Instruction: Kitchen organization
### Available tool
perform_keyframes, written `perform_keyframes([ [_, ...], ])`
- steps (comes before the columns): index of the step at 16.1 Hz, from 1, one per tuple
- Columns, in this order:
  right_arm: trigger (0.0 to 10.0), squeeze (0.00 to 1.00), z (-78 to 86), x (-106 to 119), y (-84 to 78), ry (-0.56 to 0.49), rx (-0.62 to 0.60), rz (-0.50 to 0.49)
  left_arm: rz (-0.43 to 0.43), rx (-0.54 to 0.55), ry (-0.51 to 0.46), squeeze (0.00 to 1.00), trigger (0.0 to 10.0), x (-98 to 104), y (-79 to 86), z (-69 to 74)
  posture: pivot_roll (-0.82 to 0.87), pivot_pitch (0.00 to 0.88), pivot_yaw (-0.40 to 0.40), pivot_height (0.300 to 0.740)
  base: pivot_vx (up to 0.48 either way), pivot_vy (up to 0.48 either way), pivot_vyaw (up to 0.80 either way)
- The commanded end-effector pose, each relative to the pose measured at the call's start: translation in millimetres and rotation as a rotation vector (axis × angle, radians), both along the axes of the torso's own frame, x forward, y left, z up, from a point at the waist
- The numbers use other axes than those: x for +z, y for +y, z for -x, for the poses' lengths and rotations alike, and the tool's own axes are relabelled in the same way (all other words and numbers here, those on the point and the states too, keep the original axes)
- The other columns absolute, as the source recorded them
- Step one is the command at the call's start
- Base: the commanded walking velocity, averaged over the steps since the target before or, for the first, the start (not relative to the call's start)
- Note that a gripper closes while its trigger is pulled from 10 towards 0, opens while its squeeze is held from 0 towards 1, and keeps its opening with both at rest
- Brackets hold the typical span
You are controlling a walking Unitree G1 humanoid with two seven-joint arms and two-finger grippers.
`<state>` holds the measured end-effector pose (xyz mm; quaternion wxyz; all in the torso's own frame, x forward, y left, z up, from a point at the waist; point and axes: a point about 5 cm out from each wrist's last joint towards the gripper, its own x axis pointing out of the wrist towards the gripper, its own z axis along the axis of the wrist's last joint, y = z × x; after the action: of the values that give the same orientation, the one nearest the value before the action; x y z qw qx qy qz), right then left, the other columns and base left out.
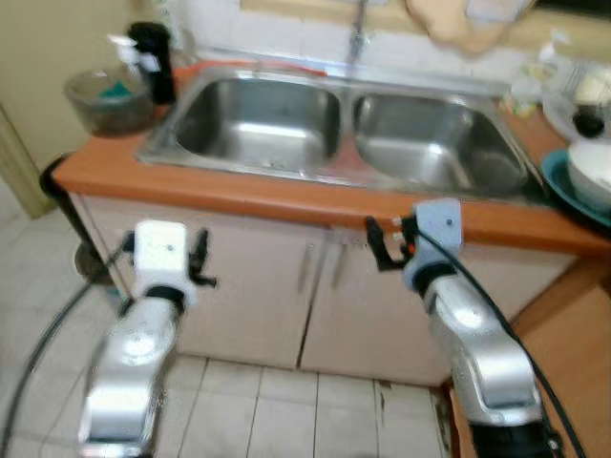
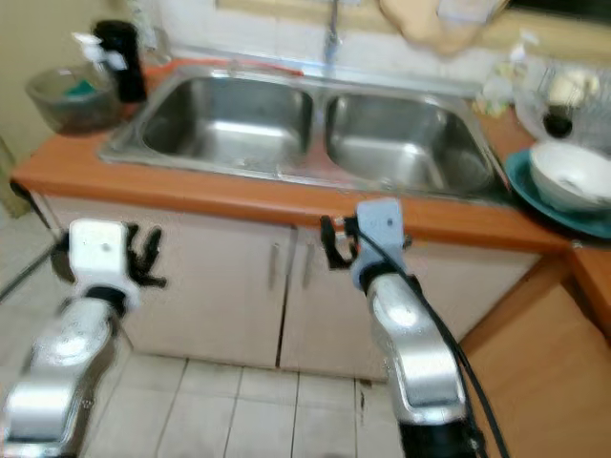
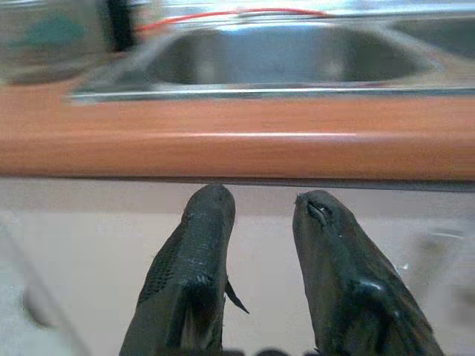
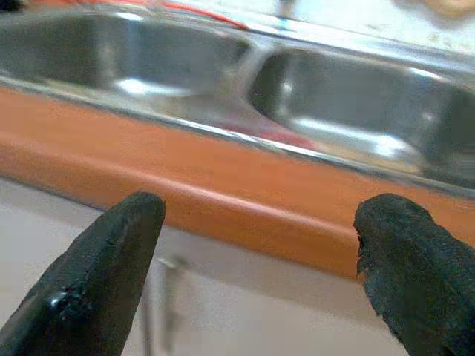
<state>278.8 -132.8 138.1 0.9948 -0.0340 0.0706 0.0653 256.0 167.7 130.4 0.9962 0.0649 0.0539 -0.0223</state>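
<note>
A double stainless sink (image 1: 334, 129) is set in an orange counter (image 1: 286, 196), and both basins look empty. My left gripper (image 1: 202, 258) hangs below the counter's front edge, before the left cabinet door. Its fingers (image 3: 204, 245) stand close together with only a narrow gap and hold nothing. My right gripper (image 1: 380, 243) is just under the counter edge near the middle of the sink. It is open, with its fingers (image 4: 119, 252) spread wide and nothing between them.
A glass bowl (image 1: 110, 95) and a black bottle (image 1: 153, 57) stand at the counter's left end. A white bowl (image 1: 594, 172) sits on a teal plate (image 1: 563, 186) at the right. Cabinet doors (image 1: 320, 277) are closed below. A wooden surface (image 1: 573, 363) lies lower right.
</note>
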Motion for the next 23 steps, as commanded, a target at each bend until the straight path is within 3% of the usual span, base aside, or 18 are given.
perform_keyframes([
  [1,10.0,1.0,-1.0,3.8,-1.5,-0.017,-0.007,0.002,-0.016,-0.006,-0.021,0.0,10.0,4.6,-0.3,-3.5,-0.15,0.0,-0.038,0.74,0.0,0.0,0.0],
  [5,10.0,1.0,-2.0,1.6,-6.9,0.003,-0.048,-0.024,-0.029,-0.01,-0.027,0.0,10.0,3.3,-3.2,-5.2,-0.15,0.0,-0.041,0.74,0.0,0.0,-0.58],
  [7,10.0,1.0,-2.1,1.2,-8.5,0.002,-0.06,-0.023,0.019,-0.04,-0.023,0.0,10.0,2.8,-5.6,-4.7,-0.15,0.0,-0.04,0.74,0.0,0.435,-0.77],
  [9,10.0,1.0,-2.2,1.3,-9.2,0.002,-0.07,-0.022,-0.005,-0.021,-0.017,0.0,10.0,2.8,-3.1,-6.7,-0.15,0.0,-0.036,0.74,0.0,0.478,-0.77],
  [19,10.0,1.0,-3.3,2.7,-11.7,0.001,-0.084,-0.016,0.002,-0.034,-0.028,0.0,10.0,3.8,-6.5,-10.3,-0.15,0.0,-0.036,0.74,0.0,0.0,-0.77],
  [23,10.0,1.0,-3.0,8.0,-9.6,-0.036,-0.064,0.0,0.065,-0.084,-0.043,0.0,10.0,6.7,-12.8,-7.9,-0.16,0.0,-0.033,0.74,0.152,0.0,-0.19],
])
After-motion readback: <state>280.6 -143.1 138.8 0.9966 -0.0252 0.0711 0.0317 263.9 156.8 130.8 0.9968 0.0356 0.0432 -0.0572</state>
